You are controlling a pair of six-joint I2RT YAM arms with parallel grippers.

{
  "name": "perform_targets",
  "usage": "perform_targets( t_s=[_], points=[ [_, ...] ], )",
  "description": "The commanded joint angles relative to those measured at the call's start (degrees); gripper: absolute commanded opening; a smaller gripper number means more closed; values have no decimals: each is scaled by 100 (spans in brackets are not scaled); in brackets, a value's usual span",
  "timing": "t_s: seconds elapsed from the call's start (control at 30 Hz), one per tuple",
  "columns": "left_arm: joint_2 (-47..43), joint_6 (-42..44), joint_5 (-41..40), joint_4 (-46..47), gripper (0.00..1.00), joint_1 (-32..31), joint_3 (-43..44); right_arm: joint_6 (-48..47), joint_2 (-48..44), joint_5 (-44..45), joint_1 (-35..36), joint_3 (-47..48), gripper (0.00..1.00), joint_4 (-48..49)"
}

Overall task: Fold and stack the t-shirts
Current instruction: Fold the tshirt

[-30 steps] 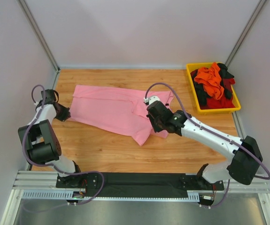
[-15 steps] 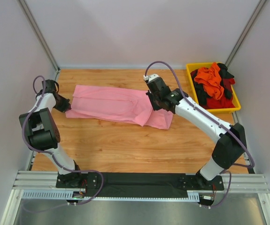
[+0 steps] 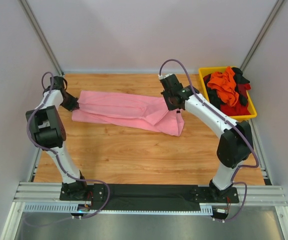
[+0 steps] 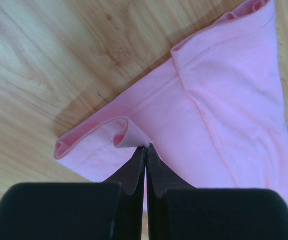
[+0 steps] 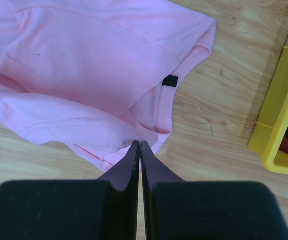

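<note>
A light pink t-shirt [image 3: 126,110] lies partly folded lengthwise across the back of the wooden table. My left gripper [image 3: 73,105] is shut on its left edge; the left wrist view shows the pinched cloth fold [image 4: 133,137] at the gripper's tips [image 4: 145,146]. My right gripper [image 3: 171,104] is shut on the shirt's right end; in the right wrist view a cloth fold [image 5: 83,120] meets the gripper's tips [image 5: 139,143]. Orange [image 3: 223,82], red [image 3: 231,109] and black [image 3: 241,76] shirts lie piled in the bin.
A yellow plastic bin [image 3: 205,97] stands at the back right corner; its wall shows in the right wrist view [image 5: 279,115]. Grey walls close the table at the back and sides. Bare wood table [image 3: 133,155] spreads in front of the shirt.
Both grippers have moved toward the back of the table, carrying the pink shirt's near edge over itself. The shirt now lies as a narrower band further back.
</note>
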Motion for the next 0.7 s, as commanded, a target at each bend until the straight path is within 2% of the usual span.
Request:
perform_targets(
  t_s=[0.0,0.5,0.67],
  points=[
    [259,238,-82,-192,0,-124,453,-153,100,111,-148,268,0,73],
    [875,388,-653,-465,0,-265,1157,-671,935,191,-412,1296,0,100],
    [1059,423,-725,-500,0,-265,1332,-865,1076,50,-430,1358,0,231]
  ],
)
